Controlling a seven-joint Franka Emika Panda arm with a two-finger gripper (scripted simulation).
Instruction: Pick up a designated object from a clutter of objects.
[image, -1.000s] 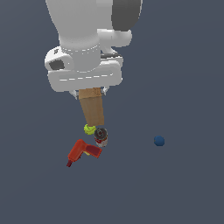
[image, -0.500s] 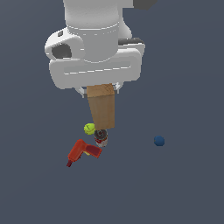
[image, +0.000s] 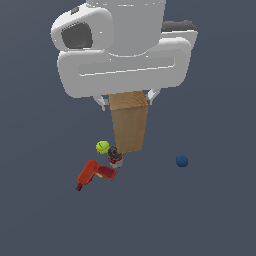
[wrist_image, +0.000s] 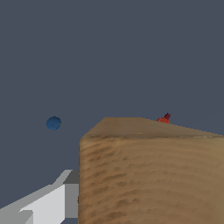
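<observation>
- The wooden block hangs upright under the white wrist, its top tucked between the two fingertips of the pincer, which we read as clamped on the block's upper end.
- Compared with a second ago, the block and wrist sit higher and fill more of the exterior view; its lower end, which then reached down to the green ball, now ends a little above the clutter.
- We judge from this that the pick is made: the block is clear of the dark tabletop and of its neighbours, and the lift is under way or close to done.
- The rest of the clutter lies where it lay a second ago: the yellow-green ball, the small red-and-silver can just beside it, and the red power drill near both, on its side.
- The small blue ball sits well apart, toward the exterior view's right.
- In the wrist view the block's grained face fills the lower right of the frame, with a grey-white finger against one side; the blue ball and a sliver of the red drill show beyond it.
- We can read no brand, label or writing: the block is plain wood, and any print on the can is too small to make out.
</observation>
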